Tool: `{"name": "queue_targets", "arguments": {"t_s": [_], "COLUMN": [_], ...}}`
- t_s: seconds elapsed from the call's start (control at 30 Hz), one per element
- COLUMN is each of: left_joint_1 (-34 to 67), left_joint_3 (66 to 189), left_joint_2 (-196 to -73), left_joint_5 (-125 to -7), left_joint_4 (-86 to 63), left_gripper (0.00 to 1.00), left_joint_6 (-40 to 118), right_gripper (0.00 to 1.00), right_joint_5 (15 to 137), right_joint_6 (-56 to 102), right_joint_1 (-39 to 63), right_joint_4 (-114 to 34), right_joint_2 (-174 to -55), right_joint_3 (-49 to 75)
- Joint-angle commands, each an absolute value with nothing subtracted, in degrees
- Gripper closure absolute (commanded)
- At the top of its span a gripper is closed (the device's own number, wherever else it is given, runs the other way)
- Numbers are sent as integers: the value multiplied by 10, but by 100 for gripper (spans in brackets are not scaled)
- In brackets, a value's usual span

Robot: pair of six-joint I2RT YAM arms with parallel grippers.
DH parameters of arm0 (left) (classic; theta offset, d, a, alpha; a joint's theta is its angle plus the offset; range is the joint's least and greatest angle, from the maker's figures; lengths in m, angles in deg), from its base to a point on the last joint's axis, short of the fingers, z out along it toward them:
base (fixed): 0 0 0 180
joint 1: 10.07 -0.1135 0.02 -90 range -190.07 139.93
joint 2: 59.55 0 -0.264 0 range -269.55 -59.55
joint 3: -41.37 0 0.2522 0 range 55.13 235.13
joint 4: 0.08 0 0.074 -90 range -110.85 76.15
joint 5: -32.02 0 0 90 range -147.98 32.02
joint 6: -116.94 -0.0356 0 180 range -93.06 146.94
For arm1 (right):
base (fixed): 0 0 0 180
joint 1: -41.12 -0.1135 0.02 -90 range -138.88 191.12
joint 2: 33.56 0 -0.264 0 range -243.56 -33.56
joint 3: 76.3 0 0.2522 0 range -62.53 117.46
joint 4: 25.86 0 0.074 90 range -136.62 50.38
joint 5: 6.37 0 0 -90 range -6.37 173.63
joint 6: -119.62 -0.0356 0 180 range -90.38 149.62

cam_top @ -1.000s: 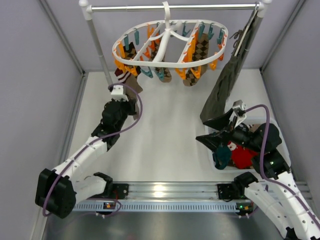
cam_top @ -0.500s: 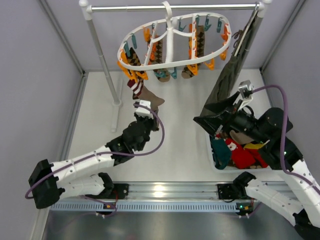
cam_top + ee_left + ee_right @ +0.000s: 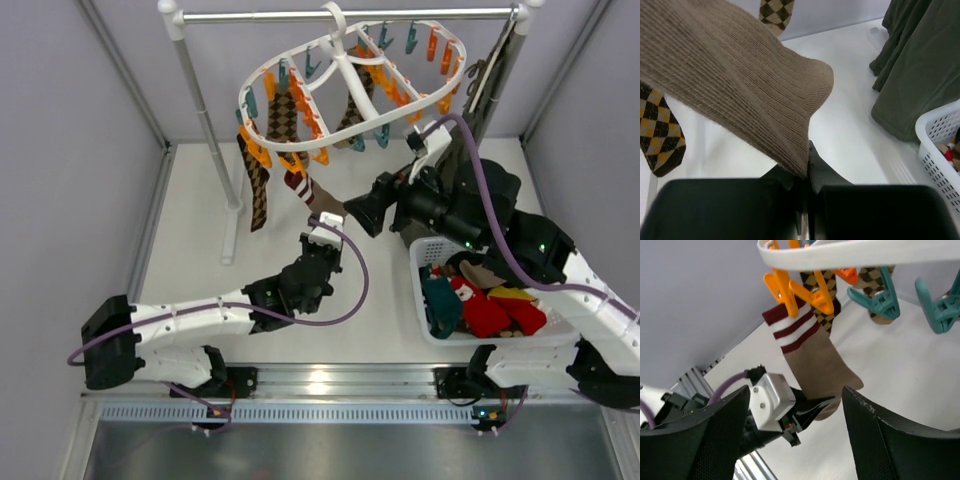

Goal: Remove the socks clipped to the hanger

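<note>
The white oval hanger [image 3: 352, 72] hangs tilted from the rail, with orange and teal clips. Argyle socks [image 3: 258, 190] dangle from it. A plain brown sock with a red-striped cuff [image 3: 812, 362] is held by an orange clip [image 3: 790, 290] and stretched down to my left gripper [image 3: 326, 218], which is shut on its toe [image 3: 740, 85]. My right gripper [image 3: 372, 215] is open just right of that sock. In the right wrist view its black fingers [image 3: 715, 435] stand on either side of the sock and the left gripper [image 3: 807, 407], touching neither.
A white basket [image 3: 418, 262] with red and teal clothes sits at the right under my right arm. An olive-green garment [image 3: 920, 75] hangs at the right. The metal rail [image 3: 340, 15] and its white post [image 3: 205, 130] stand at the back.
My left gripper moved right with the brown sock, pulling the hanger round and tilting it. My right arm rose from the basket to beside the sock, its jaws narrowing a little.
</note>
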State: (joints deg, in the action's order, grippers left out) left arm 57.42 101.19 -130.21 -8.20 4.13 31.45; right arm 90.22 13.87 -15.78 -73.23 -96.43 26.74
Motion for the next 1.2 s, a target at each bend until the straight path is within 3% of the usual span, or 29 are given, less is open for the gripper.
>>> {"name": "queue_targets", "arguments": {"t_s": [0.0,0.27,0.53,1.17], "left_joint_1": [580,580,580,580], "left_joint_3": [1032,1038,1044,1052], "left_joint_2": [-1307,-1329,-1331,-1336], "left_joint_5": [-60,-53,-57,-62], "left_joint_4": [72,72,71,71], "left_gripper": [100,100,100,100], "left_joint_6": [306,292,277,257], "right_gripper": [29,35,43,44], "right_joint_5": [976,1075,1143,1198], "right_joint_6": [176,208,249,312], "right_joint_1": [-169,-212,-255,-292], "right_joint_4": [-786,-860,-852,-767], "right_joint_2": [-1013,-1162,-1266,-1299], "right_joint_3": [364,550,644,642]}}
